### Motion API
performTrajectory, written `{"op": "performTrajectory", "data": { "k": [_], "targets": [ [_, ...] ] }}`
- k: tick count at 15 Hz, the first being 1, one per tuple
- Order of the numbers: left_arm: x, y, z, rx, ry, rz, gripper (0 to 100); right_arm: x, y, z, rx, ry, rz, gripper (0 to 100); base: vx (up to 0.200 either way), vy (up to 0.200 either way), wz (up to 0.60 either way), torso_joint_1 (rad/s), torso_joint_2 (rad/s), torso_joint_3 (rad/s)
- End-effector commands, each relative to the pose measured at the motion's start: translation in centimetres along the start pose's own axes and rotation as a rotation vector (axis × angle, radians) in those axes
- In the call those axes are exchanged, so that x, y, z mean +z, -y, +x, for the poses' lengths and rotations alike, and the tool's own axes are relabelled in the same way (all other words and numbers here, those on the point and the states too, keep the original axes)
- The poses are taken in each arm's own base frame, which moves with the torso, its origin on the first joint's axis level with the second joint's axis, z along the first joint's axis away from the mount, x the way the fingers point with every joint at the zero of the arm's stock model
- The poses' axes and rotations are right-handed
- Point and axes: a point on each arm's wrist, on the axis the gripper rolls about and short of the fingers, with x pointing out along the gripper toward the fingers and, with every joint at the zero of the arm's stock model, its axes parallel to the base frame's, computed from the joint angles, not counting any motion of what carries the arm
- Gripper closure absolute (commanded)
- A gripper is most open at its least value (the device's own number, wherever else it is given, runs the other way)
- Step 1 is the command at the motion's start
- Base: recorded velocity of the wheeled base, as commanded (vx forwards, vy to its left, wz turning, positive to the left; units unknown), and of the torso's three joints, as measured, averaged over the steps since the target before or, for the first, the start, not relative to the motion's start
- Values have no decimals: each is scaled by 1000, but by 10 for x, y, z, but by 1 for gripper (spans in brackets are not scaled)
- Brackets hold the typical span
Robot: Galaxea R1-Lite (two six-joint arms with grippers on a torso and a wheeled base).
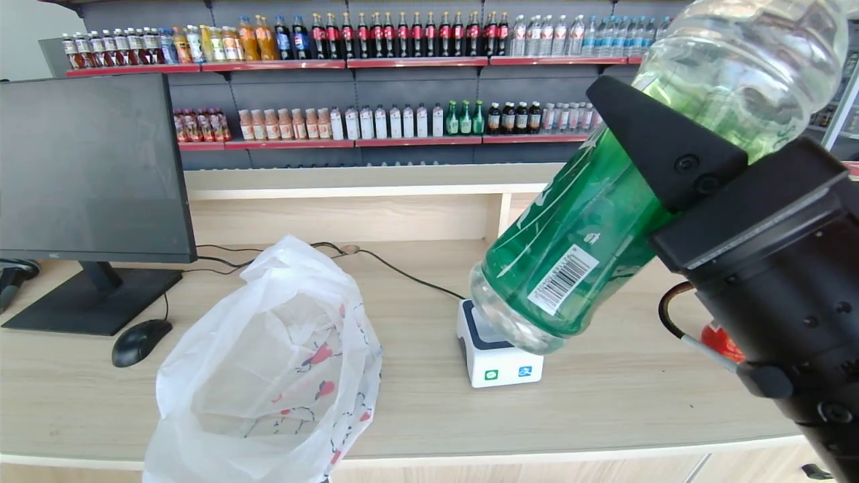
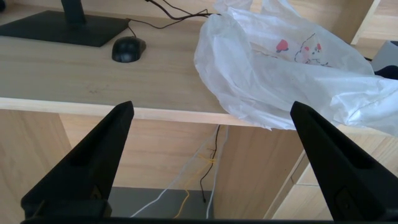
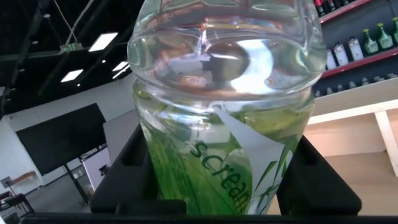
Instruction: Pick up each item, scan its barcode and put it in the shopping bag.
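Bottle [image 1: 590, 221] clamped in right gripper [image 3: 221, 177] hangs over scanner [image 1: 500, 355], so scanning seems underway; shopping bag [image 1: 268, 376] looks empty; left gripper [image 2: 211, 107] spread wide, holding nothing.

A light wooden desk [image 1: 604, 402] is backed by a raised ledge [image 1: 362, 180]. Behind it, red-edged shelves [image 1: 416, 62] on a dark grey wall [image 1: 402, 90] are lined with bottles [image 1: 402, 33]. A black monitor [image 1: 90, 168] and mouse [image 1: 141, 341] are set at the desk's left. Rectangular ceiling lights [image 3: 102, 42] are lit.
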Motion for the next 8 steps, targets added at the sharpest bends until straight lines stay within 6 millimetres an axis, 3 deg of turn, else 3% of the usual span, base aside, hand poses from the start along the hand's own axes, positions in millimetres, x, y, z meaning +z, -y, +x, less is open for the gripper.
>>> {"op": "performTrajectory", "data": {
  "k": [1,8],
  "targets": [
    [0,0,0,0,1,0,0,-1,-1,-2,7,-7,3,100,0,0,0,0,0,0],
    [0,0,0,0,1,0,0,-18,3,-9,25,-71,-35,100,0,0,0,0,0,0]
  ]
}}
